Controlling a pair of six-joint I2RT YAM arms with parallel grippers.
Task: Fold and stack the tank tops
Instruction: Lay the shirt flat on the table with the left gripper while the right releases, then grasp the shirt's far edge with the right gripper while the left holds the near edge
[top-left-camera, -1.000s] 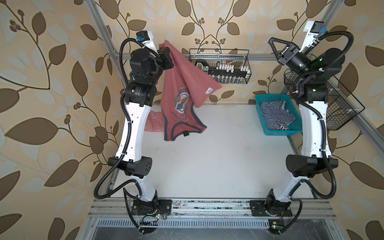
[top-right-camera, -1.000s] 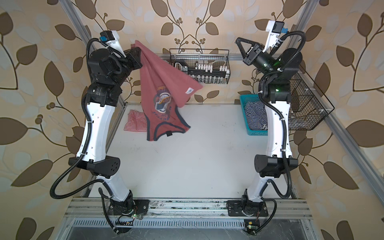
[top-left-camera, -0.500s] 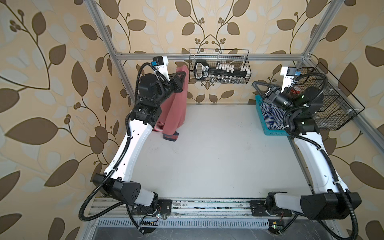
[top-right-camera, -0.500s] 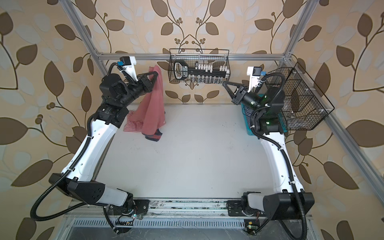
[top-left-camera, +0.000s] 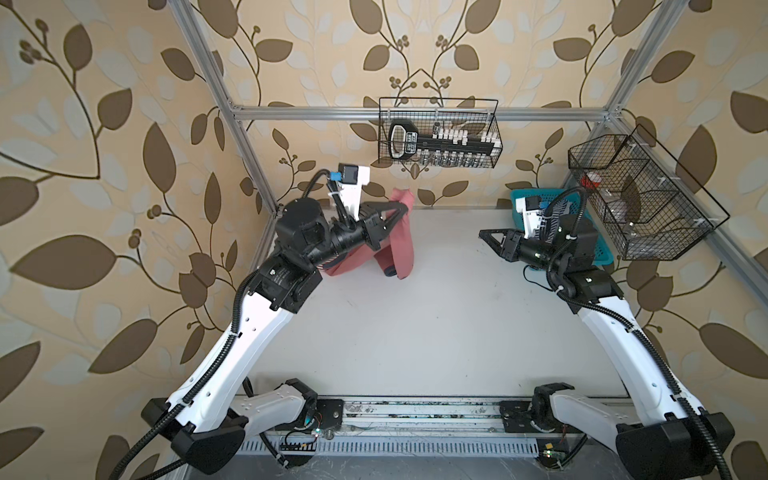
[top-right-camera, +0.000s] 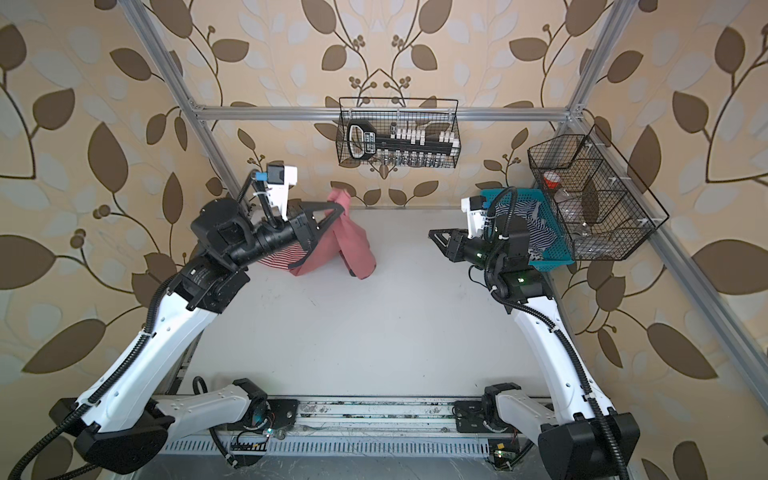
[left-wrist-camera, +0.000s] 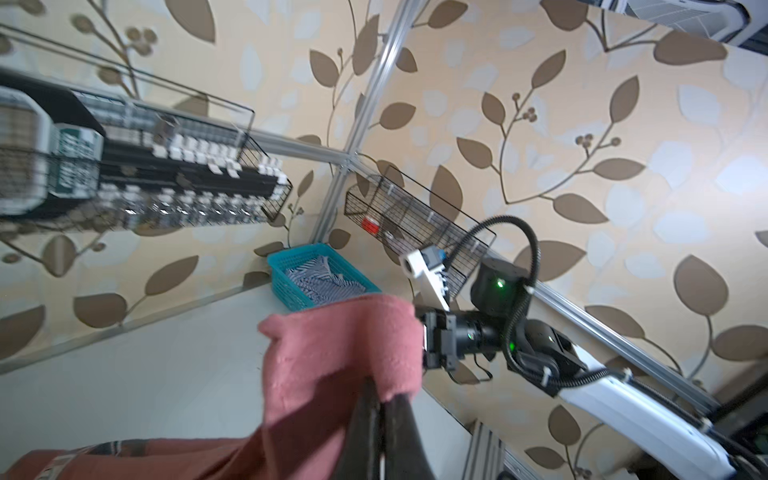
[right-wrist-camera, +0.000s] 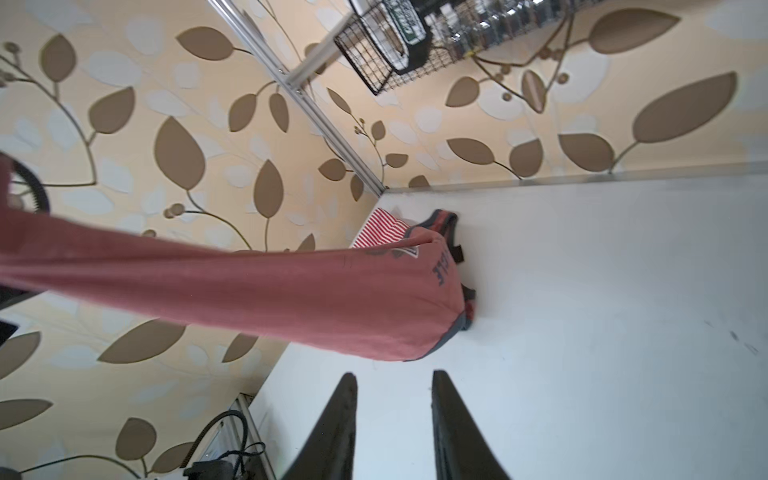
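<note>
Tank top (top-left-camera: 402, 246), dusty red, drapes from left tool (top-left-camera: 402, 206) onto table (top-left-camera: 415, 332).

Free passage is given over the bare middle and near part of the white tabletop (top-left-camera: 415, 332). The far left corner is blocked by the dusty red tank top (top-left-camera: 401, 249), hung from the left gripper (top-left-camera: 401, 207) down to the surface, and by the striped tank top (top-right-camera: 278, 257) touching it. The far right corner is taken by the teal basket (top-right-camera: 552, 262), with a wire basket (top-left-camera: 665, 245) mounted just beside it.
</note>
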